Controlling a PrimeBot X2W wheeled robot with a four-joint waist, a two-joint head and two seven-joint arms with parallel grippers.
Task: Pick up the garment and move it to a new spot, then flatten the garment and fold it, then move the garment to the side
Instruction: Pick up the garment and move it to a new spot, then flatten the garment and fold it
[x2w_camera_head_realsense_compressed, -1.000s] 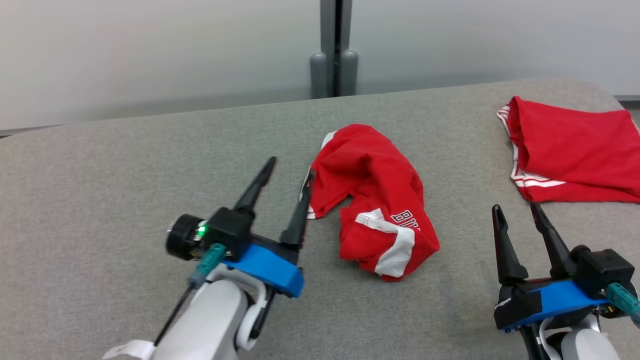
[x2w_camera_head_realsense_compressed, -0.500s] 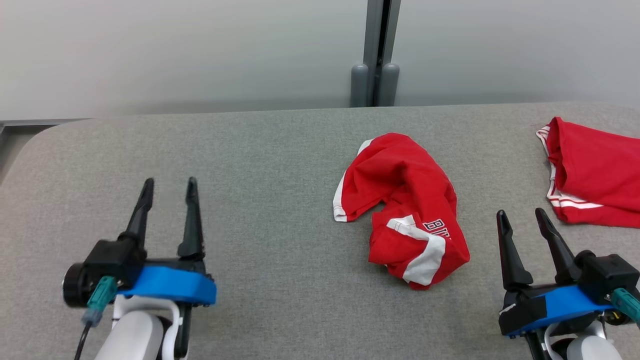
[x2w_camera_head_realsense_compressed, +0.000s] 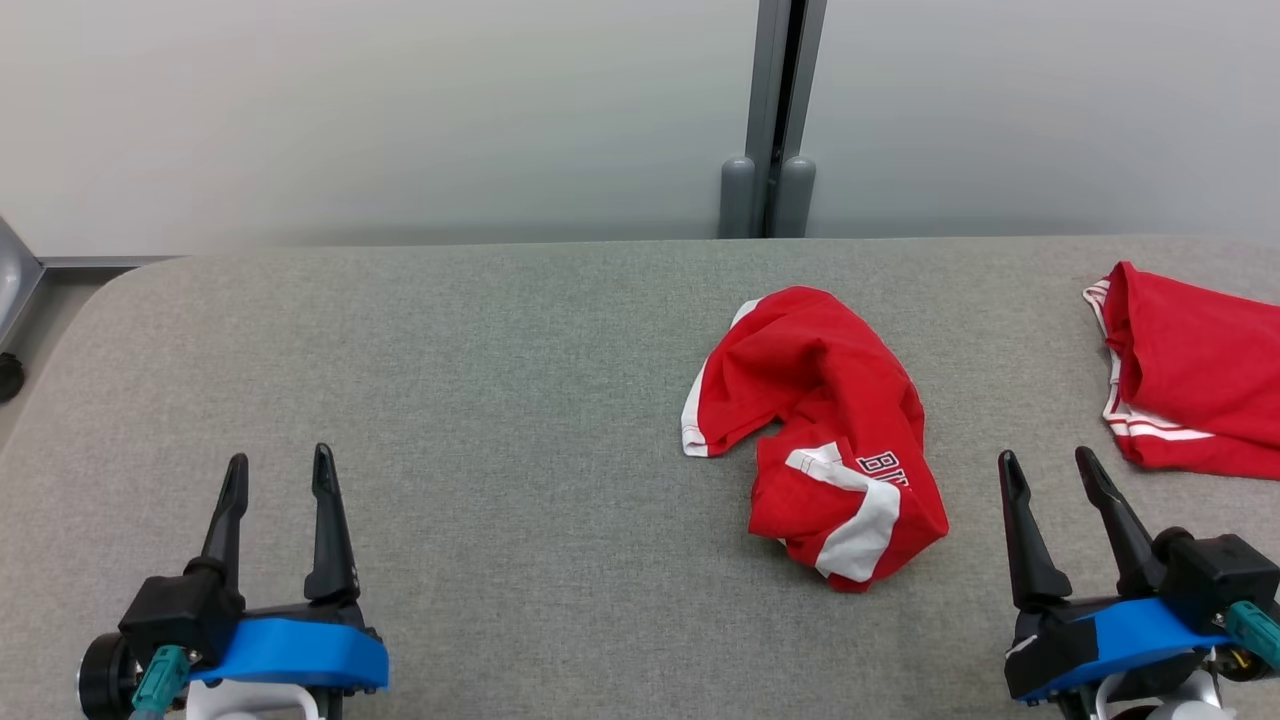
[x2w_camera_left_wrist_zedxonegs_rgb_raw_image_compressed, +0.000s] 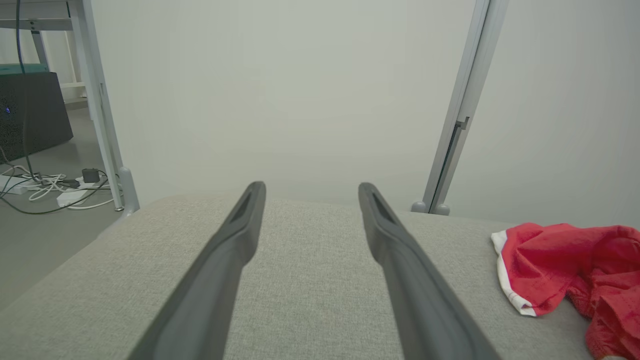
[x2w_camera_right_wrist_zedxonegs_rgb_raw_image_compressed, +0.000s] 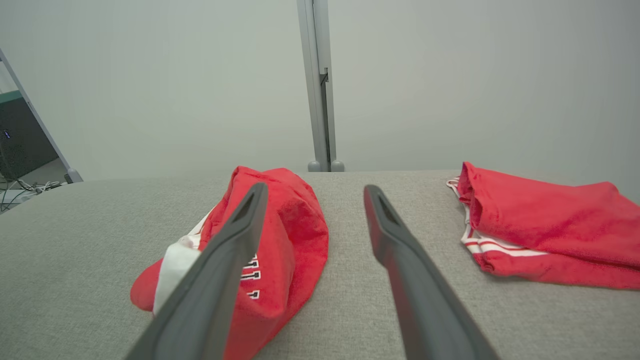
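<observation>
Crumpled red cloth garment with white trim (x2w_camera_head_realsense_compressed: 820, 430) lies bunched on the grey fabric-covered worktop (x2w_camera_head_realsense_compressed: 450, 400), right of centre. Left fingers (x2w_camera_head_realsense_compressed: 328, 530) stand apart, empty, well clear of it. Right fingers (x2w_camera_head_realsense_compressed: 1025, 540) stand apart, empty, near its right side. Folded red white-striped garment (x2w_camera_head_realsense_compressed: 1200, 370) lies at the far right edge.

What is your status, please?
Left hand open, empty. Right hand open, empty. Garment crumpled, untouched, nearer right hand. Second garment far right, apart.
</observation>
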